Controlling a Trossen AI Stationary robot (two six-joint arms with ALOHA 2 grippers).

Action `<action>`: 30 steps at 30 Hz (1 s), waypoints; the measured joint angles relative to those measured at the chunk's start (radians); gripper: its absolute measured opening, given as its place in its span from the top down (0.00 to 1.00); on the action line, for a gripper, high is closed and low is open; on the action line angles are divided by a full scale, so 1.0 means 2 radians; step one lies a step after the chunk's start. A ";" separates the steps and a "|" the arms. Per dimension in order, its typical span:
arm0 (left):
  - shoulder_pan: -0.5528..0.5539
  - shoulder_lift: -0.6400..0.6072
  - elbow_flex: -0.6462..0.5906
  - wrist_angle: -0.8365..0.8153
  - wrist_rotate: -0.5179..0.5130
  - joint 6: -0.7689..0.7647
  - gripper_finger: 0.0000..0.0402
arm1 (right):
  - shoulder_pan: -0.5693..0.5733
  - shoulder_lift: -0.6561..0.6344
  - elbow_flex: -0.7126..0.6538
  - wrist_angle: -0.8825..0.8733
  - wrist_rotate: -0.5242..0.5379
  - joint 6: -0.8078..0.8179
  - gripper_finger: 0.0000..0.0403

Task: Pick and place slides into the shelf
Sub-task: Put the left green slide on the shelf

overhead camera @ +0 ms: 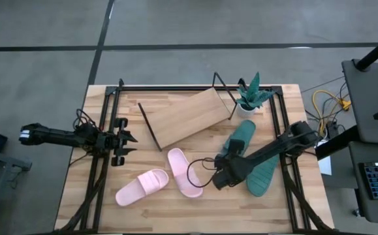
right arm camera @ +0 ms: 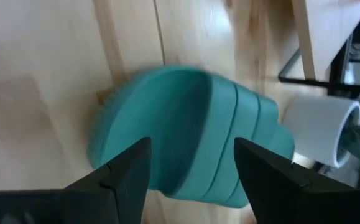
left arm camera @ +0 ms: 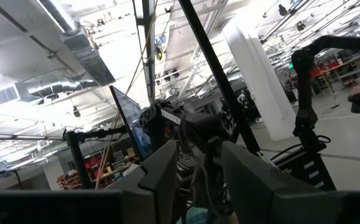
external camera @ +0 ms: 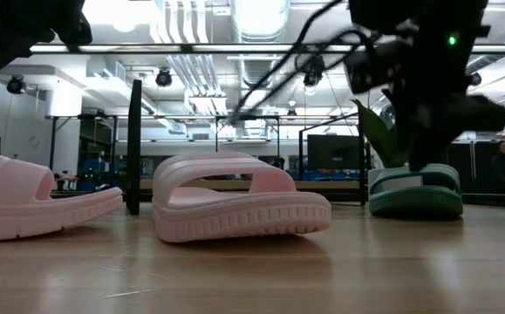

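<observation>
One dark green slide [overhead camera: 243, 136] lies sole down on the table next to a potted plant, and its mate [overhead camera: 264, 177] lies partly under the right arm. Two light pink slides [overhead camera: 141, 186] [overhead camera: 183, 171] rest on their soles near the table's middle. The shelf [overhead camera: 189, 117], a slanted light-wood board on a black wire frame, stands empty at the far middle. My right gripper [overhead camera: 230, 156] is open above the heel end of the green slide [right arm camera: 186, 137], one finger on each side of it. My left gripper [overhead camera: 131, 140] is open at the table's left.
A small potted plant in a white pot [overhead camera: 249, 101] stands just right of the shelf, close to the green slide. Black frame rails [overhead camera: 104, 163] run along the table's left and right sides. Bare wood lies at the near edge.
</observation>
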 joint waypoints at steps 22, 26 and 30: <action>0.000 0.000 0.000 0.000 0.000 0.000 0.72 | 0.000 0.069 -0.008 -0.062 0.063 0.074 0.46; 0.000 0.000 0.000 0.000 -0.001 0.000 0.72 | 0.000 0.069 -0.008 -0.062 0.062 0.077 0.51; 0.000 0.000 0.000 0.000 -0.001 0.000 0.72 | 0.000 0.071 -0.010 -0.062 0.061 0.077 0.63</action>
